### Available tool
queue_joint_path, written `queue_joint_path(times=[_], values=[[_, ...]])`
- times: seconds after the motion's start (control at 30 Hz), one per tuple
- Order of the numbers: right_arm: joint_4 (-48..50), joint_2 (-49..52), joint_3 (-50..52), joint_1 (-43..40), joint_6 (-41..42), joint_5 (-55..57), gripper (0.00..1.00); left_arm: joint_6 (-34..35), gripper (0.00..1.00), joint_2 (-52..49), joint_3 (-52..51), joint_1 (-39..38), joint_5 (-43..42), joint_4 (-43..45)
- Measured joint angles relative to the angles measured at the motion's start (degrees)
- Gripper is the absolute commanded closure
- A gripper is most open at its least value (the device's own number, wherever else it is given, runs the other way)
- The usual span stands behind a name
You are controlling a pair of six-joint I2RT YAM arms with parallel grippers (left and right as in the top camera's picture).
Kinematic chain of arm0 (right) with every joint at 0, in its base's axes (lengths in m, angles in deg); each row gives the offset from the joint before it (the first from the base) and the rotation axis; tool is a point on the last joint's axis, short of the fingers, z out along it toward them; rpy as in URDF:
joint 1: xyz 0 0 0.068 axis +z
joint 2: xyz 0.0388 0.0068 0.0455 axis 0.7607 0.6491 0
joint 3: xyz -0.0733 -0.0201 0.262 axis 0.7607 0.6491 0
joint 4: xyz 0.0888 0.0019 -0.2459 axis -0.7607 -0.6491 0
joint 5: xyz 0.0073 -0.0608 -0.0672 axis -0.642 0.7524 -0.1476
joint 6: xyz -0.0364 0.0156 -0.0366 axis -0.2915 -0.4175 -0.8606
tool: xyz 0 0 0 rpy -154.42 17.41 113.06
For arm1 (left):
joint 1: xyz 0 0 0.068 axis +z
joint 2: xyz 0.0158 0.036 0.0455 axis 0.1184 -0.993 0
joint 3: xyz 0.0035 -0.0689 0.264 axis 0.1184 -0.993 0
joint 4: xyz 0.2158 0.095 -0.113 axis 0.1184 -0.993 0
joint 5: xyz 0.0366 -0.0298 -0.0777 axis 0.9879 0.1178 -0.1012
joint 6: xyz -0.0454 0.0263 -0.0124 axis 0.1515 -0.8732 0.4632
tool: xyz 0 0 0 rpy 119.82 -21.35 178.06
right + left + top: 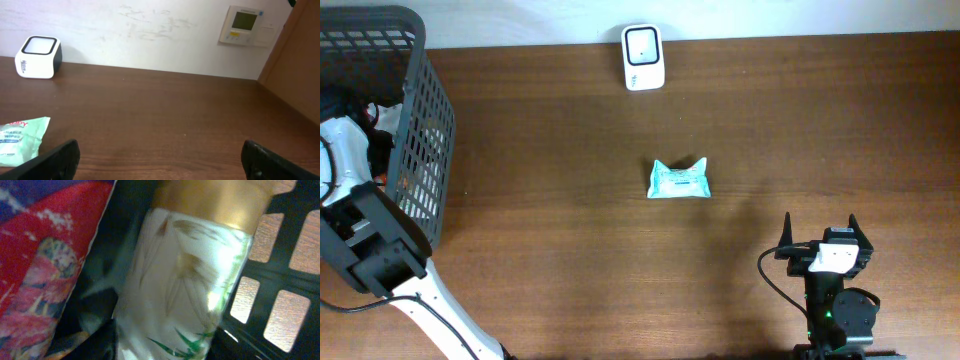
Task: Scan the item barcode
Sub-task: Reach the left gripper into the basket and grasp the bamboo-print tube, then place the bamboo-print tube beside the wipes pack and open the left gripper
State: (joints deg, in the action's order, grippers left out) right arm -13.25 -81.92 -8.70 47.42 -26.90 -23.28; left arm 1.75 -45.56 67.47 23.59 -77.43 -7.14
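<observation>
Overhead: your left hand (372,125), nine o'clock, inside basket (420,110), probably fetching bottle (185,280); grip unclear. Right hand (820,220) open, spare.

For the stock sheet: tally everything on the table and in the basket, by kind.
Basket: 1
Scanner: 1
Wipes pack: 1
Gold-capped bottle: 1
Red printed pouch: 1
Total in view: 5
</observation>
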Motion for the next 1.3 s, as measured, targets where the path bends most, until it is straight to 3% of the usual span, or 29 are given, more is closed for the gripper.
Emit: queue_joint_path(times=[0.1, 0.17, 0.23, 0.4, 0.53, 0.67, 0.83, 1.03, 1.2, 1.3], values=[[0.0, 0.0, 0.0, 0.0, 0.0, 0.0, 0.01, -1.5, 0.66, 0.0, 0.3, 0.0, 0.0, -0.3], [0.0, 0.0, 0.0, 0.0, 0.0, 0.0, 0.01, -2.3, 0.87, -0.2, 0.9, 0.0, 0.0, -1.0], [0.0, 0.0, 0.0, 0.0, 0.0, 0.0, 0.01, -2.6, 1.0, -0.3, 1.6, 0.0, 0.0, -1.3], [0.0, 0.0, 0.0, 0.0, 0.0, 0.0, 0.01, 4.0, 1.0, -2.6, 8.1, 0.7, 0.0, -6.0], [0.0, 0.0, 0.0, 0.0, 0.0, 0.0, 0.01, 10.1, 1.0, -6.1, 24.0, 3.0, -3.5, -15.0], [0.0, 0.0, 0.0, 0.0, 0.0, 0.0, 0.01, 15.1, 1.0, -6.3, 44.9, 7.8, -16.4, -19.1], [0.0, 0.0, 0.0, 0.0, 0.0, 0.0, 0.01, 21.8, 1.0, -6.0, 62.0, 10.6, -36.4, -18.2], [0.0, 0.0, 0.0, 0.0, 0.0, 0.0, 0.01, 30.1, 1.0, -0.9, 62.5, 10.6, -42.0, -9.6], [0.0, 0.0, 0.0, 0.0, 0.0, 0.0, 0.01, 35.6, 1.0, 11.0, 62.8, 9.6, -44.3, -8.8], [0.0, 0.0, 0.0, 0.0, 0.0, 0.0, 0.01, 42.2, 1.0, 13.0, 63.2, 1.2, -44.2, -12.7]])
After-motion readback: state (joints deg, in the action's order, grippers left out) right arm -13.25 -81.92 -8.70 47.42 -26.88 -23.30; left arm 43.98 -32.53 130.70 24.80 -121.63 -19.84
